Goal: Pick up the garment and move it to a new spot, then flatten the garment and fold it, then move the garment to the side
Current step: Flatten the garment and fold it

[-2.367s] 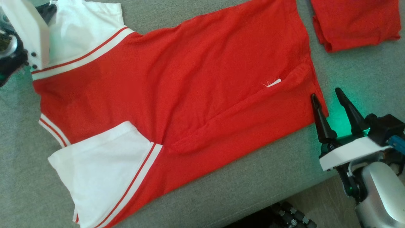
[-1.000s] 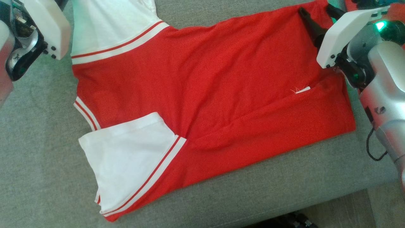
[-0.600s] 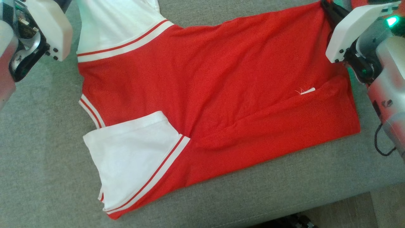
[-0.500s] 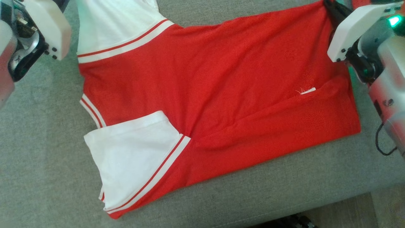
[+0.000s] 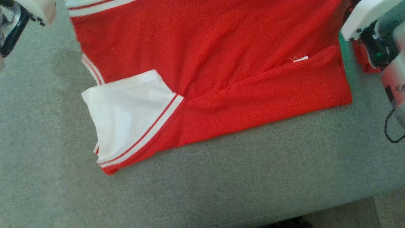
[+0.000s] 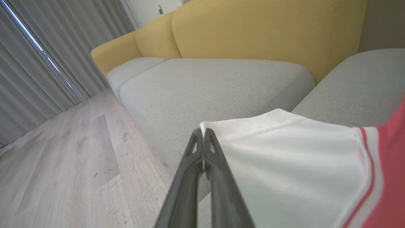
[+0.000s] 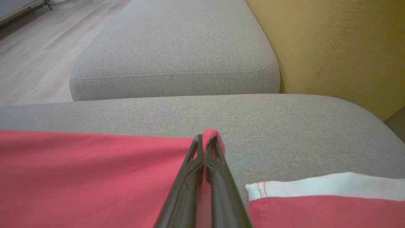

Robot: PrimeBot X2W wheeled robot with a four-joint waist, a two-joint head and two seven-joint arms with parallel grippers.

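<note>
The garment is a red shirt with white sleeves, lying mostly flat on the grey sofa cushion. One white sleeve is folded over its near side. In the left wrist view my left gripper is shut on the corner of the far white sleeve. In the right wrist view my right gripper is shut on a far corner of the red hem, and a bit of cloth curls over the fingertips. In the head view only the wrist housings show, at the top corners.
A second red garment with a white band lies just right of my right gripper, also seen as a red patch. Yellow backrests rise behind the cushions. Wooden floor lies past the sofa's edge.
My right gripper has shut on the hem corner; a second ago it stood open there. The head view has shifted, so the garment sits higher in the picture. The left gripper has kept its hold.
</note>
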